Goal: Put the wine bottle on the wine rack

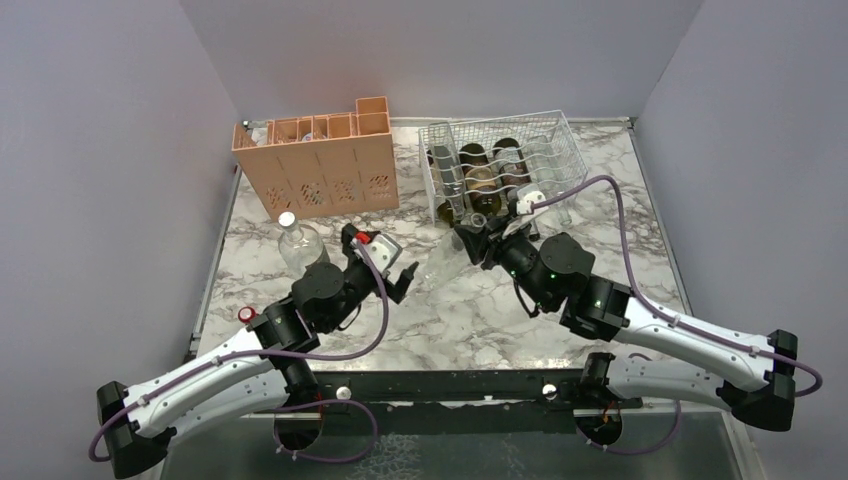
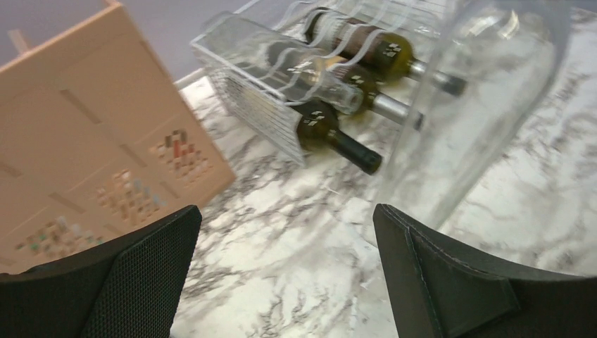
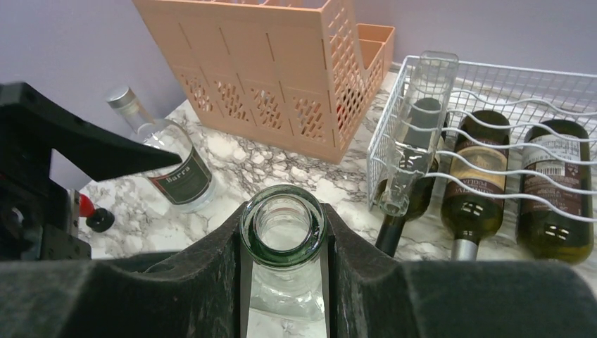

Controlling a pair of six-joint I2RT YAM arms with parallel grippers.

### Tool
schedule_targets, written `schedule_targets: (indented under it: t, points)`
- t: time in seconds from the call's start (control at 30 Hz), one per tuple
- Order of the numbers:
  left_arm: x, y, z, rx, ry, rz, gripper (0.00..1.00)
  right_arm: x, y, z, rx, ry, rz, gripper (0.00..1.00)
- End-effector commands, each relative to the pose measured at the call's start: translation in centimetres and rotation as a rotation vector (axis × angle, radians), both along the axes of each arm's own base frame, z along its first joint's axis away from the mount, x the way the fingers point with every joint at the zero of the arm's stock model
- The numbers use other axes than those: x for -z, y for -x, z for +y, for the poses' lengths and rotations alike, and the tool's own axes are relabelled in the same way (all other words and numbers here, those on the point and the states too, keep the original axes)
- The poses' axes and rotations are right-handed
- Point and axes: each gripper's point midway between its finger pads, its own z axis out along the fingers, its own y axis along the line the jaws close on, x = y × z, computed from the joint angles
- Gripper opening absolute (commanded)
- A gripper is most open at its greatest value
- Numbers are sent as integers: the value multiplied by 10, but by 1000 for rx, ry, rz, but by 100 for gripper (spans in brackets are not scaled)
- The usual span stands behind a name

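**Item:** clear glass wine bottle [image 3: 283, 229]. Not on the white wire-grid wine rack [image 3: 493, 77]; it is just off the rack's front left corner, over the marble tabletop [image 1: 470, 320].

**Right pincer** [image 3: 284, 243]: mine, clamped tight on the bottle's neck just under its mouth.

**Left pincer** [image 2: 285, 232]: mine, spread fully wide and holding nothing, farther from the rack. The bottle's body is just beside one finger; I cannot tell whether they touch.

walls [image 1: 100, 150]: plain lilac-grey, three sides | table [image 1: 460, 310]: white-grey marble top | light: even
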Motion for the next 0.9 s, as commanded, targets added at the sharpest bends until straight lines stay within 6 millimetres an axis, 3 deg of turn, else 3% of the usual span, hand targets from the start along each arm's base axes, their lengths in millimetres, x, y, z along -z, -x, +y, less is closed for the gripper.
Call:
schedule_targets:
  t: [0.0, 0.23, 0.47, 0.57, 0.77, 0.87]
  points:
    - [5, 35, -48, 312, 86, 24, 99, -29, 5, -17, 38, -116, 20, 1]
    - [15, 54, -82, 489, 201, 50, 99, -48, 21, -15, -44, -168, 44, 1]
    - [32, 36, -101, 475, 103, 44, 99, -62, 33, -15, -113, -205, 44, 1]
    - [35, 28, -106, 463, 78, 25, 94, -63, 37, -15, -132, -212, 48, 1]
    - [40, 19, -115, 482, 1, -63, 72, -63, 41, -20, -139, -208, 58, 1]
    - [37, 15, -117, 484, -39, -112, 49, -63, 43, -24, -139, -199, 65, 1]
